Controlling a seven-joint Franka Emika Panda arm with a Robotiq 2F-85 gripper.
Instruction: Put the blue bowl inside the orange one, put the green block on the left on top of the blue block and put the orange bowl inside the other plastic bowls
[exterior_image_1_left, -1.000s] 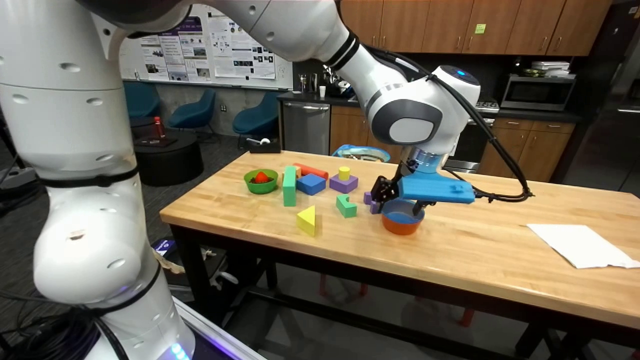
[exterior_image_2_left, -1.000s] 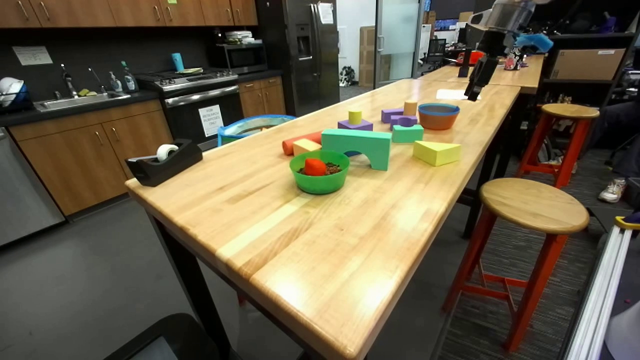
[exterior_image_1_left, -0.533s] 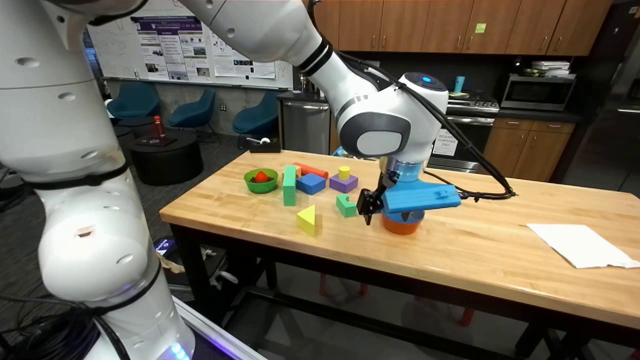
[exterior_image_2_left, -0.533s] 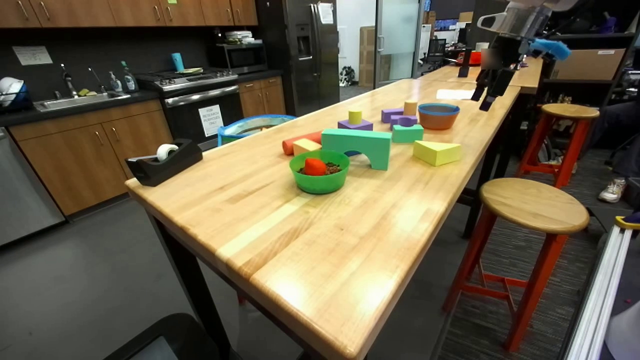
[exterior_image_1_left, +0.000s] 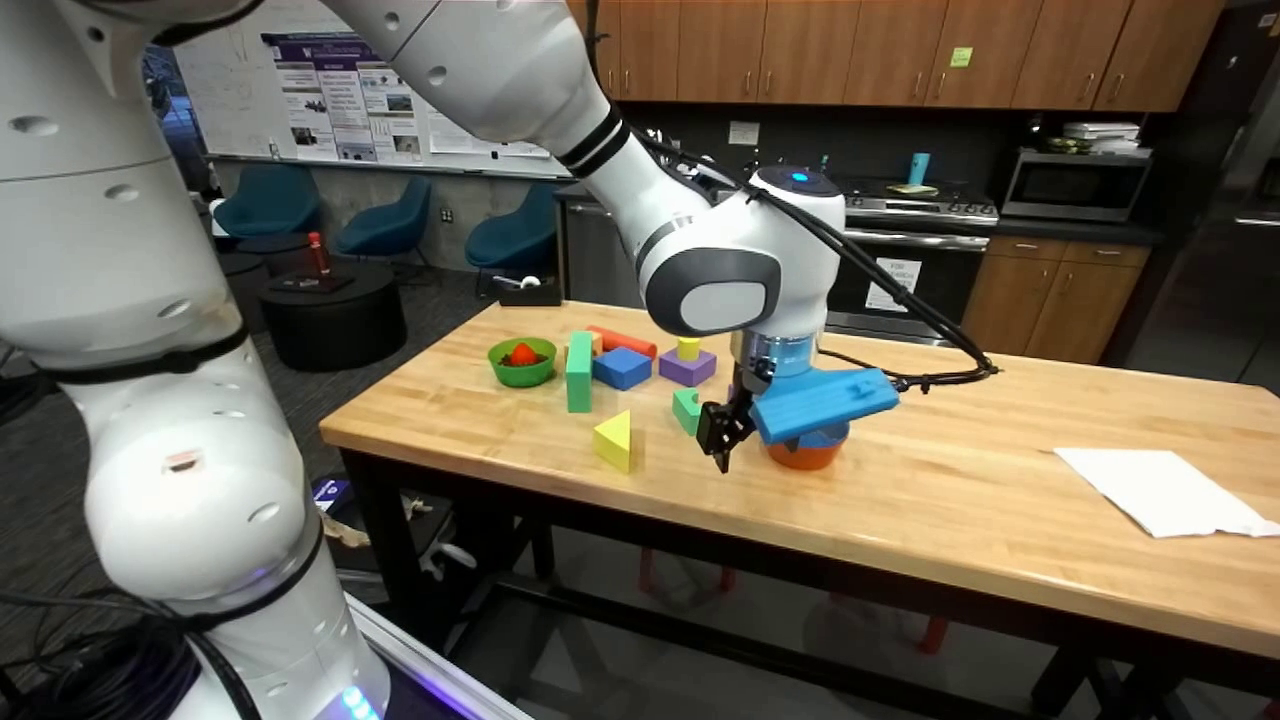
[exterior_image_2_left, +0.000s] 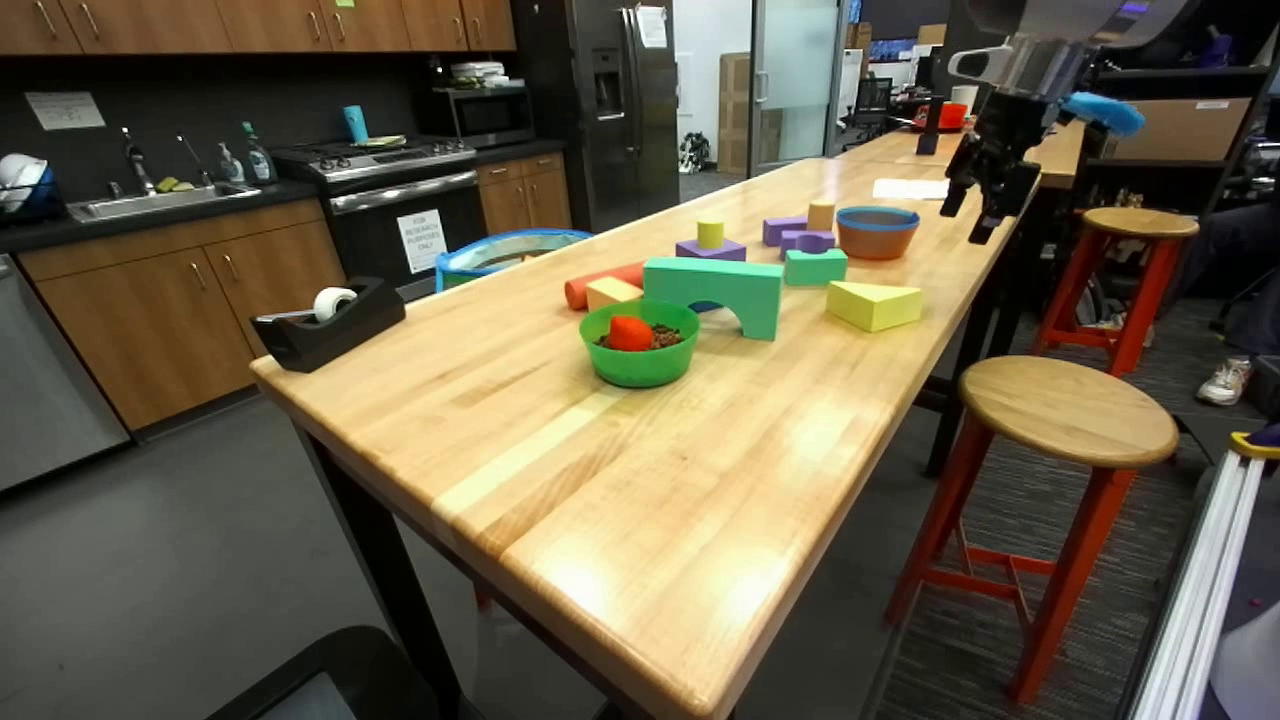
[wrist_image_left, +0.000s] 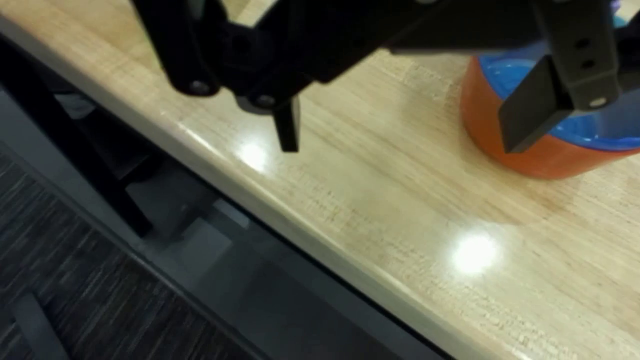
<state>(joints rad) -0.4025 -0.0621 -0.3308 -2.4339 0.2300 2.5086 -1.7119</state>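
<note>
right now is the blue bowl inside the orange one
Inside: the blue bowl nests in the orange bowl, blue rim showing on top.

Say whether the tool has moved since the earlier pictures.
Yes: in an exterior view, the tool has shifted left, closer to the unmoved yellow wedge.

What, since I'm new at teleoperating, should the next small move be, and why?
I'd probably ease the open, empty hand slightly up and left, toward the long green arch-shaped block: the round blue plastic bowl already sits inside the round orange plastic bowl, but that long green arch-shaped block stands beside the boxy blue block, not on top of it.
</note>
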